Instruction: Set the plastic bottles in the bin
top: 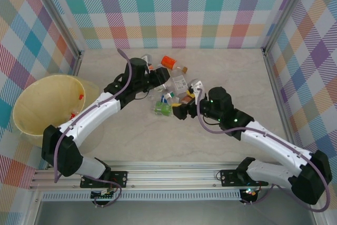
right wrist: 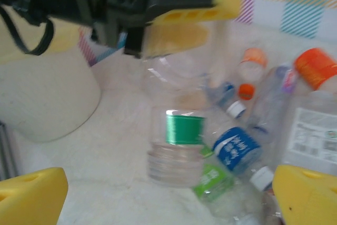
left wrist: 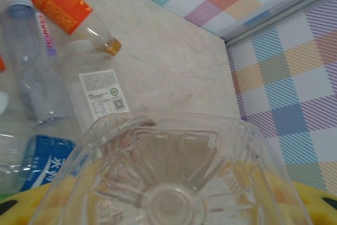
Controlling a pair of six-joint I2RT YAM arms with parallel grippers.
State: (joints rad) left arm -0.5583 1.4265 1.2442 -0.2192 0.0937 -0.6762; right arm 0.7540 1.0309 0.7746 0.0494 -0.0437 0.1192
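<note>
1. High above the pale table (top: 221,146), the left gripper (top: 159,79) clamps a clear green-labelled plastic bottle (right wrist: 181,130) over the bottle heap (top: 178,81).
2. The right gripper (top: 180,110) gapes, empty.
3. Carry the bottle fully over the round pale yellow tub (top: 45,98) at far left before letting go.

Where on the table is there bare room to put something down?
The table is bare between the bottle pile and the right wall, and along the near rail between the left arm and the right arm. The centre is crowded: both arms reach over the pile.
</note>
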